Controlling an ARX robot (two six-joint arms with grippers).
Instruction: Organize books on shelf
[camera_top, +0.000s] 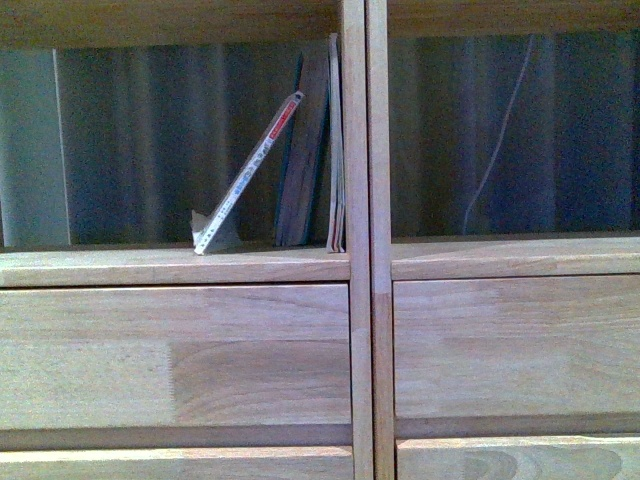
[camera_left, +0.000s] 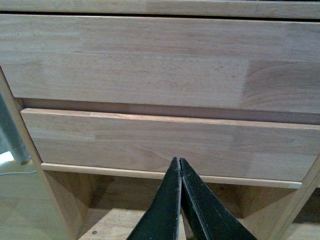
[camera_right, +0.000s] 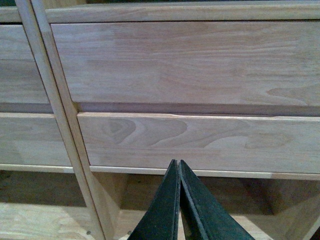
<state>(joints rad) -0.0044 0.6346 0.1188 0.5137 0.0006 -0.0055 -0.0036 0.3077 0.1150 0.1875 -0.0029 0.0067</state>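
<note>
The light-wood shelf fills the front view. In its left open compartment a thin book with a white-and-red spine leans diagonally, its top resting against a dark brown book. Another thin book stands upright against the centre divider. Neither arm shows in the front view. My left gripper is shut and empty, pointing at the drawer fronts. My right gripper is likewise shut on nothing before the right column's drawers.
The right open compartment holds only a thin pale cord hanging behind it. Open low compartments lie under the drawers in both wrist views. A metal leg stands beside the shelf in the left wrist view.
</note>
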